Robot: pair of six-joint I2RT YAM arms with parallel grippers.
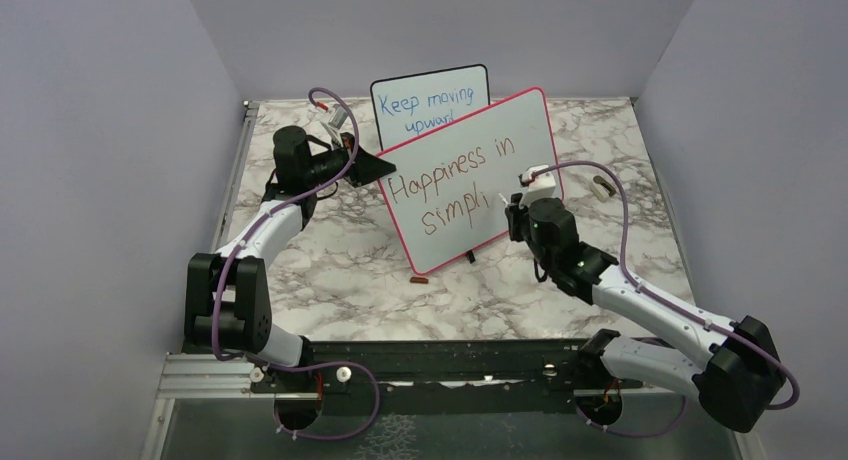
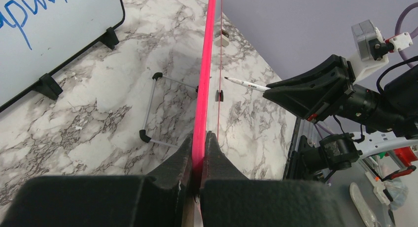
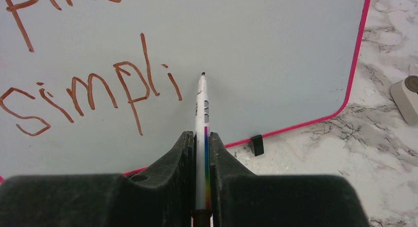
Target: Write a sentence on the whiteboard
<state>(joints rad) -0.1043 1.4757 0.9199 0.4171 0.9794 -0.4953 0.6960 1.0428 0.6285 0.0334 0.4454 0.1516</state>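
Pink-framed white rectangular whiteboard (image 1: 525,120) propped up, left gripper (image 2: 198,138) clamped on its left edge, elbow bent. Right gripper (image 3: 199,138) pinching white rainbow-striped marker (image 3: 201,108), tip just right of brownish-red "simpli" writing (image 3: 84,94); bare board beyond.

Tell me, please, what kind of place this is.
Probably a robot test cell in a laboratory, not a home: plain lilac-grey walls enclose a marble-patterned tabletop, and two black-and-white robot arms are bolted to a dark metal rail at its near edge.
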